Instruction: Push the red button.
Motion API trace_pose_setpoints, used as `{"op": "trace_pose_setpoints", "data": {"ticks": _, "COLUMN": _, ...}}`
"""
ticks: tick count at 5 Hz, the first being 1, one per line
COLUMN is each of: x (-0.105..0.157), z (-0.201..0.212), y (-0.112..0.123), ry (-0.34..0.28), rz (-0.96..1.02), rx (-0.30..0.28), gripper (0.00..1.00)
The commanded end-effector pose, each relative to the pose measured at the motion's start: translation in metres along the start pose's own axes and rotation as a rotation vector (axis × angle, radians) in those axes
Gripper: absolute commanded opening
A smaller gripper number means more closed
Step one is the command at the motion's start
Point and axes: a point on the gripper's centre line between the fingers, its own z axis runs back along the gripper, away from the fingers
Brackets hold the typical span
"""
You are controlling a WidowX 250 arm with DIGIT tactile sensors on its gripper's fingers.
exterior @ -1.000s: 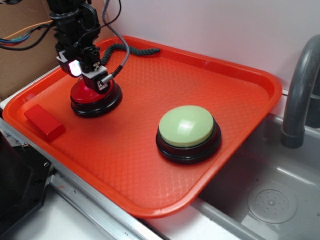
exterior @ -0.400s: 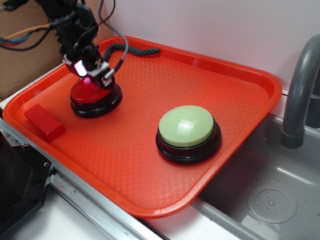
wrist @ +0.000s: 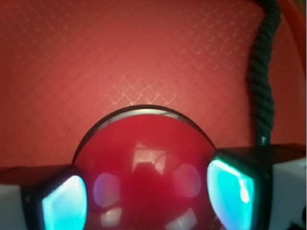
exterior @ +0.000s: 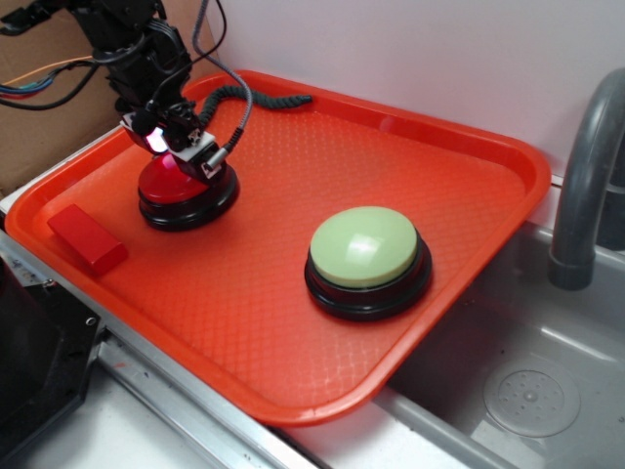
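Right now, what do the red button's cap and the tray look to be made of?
Red button: cap looks like glossy hard plastic, mirroring the gripper lights. Tray: seemingly molded plastic, duller, with a diamond-textured floor and smooth raised rim.

In the exterior view the fingers (exterior: 184, 151) cover the top of the red button (exterior: 186, 188), so contact cannot be judged. The wrist view cuts off the button's near half and both fingers at its bottom edge.
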Motion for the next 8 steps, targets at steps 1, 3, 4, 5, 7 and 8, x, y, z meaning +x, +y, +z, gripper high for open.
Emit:
{"op": "trace_pose_setpoints", "data": {"ticks": 1, "x": 0.011, "z": 0.066, "y": 0.004, "ry": 0.0, "rz": -0.075, "rx": 0.103, "gripper": 1.0}}
{"op": "trace_pose_setpoints", "data": {"ticks": 3, "x": 0.005, "z": 0.095, "y": 0.009, "ry": 0.064, "rz": -0.037, "rx": 0.153, "gripper": 1.0}}
{"op": "trace_pose_setpoints", "data": {"ticks": 4, "x": 0.005, "z": 0.099, "y": 0.009, "ry": 0.059, "rz": -0.031, "rx": 0.152, "gripper": 1.0}}
{"op": "trace_pose_setpoints", "data": {"ticks": 5, "x": 0.0, "z": 0.112, "y": 0.018, "ry": 0.055, "rz": 0.011, "rx": 0.111, "gripper": 1.0}}
{"op": "trace_pose_setpoints", "data": {"ticks": 7, "x": -0.013, "z": 0.136, "y": 0.033, "ry": 0.047, "rz": 0.162, "rx": 0.043, "gripper": 1.0}}
{"op": "trace_pose_setpoints", "data": {"ticks": 8, "x": -0.014, "z": 0.14, "y": 0.031, "ry": 0.054, "rz": 0.178, "rx": 0.038, "gripper": 1.0}}
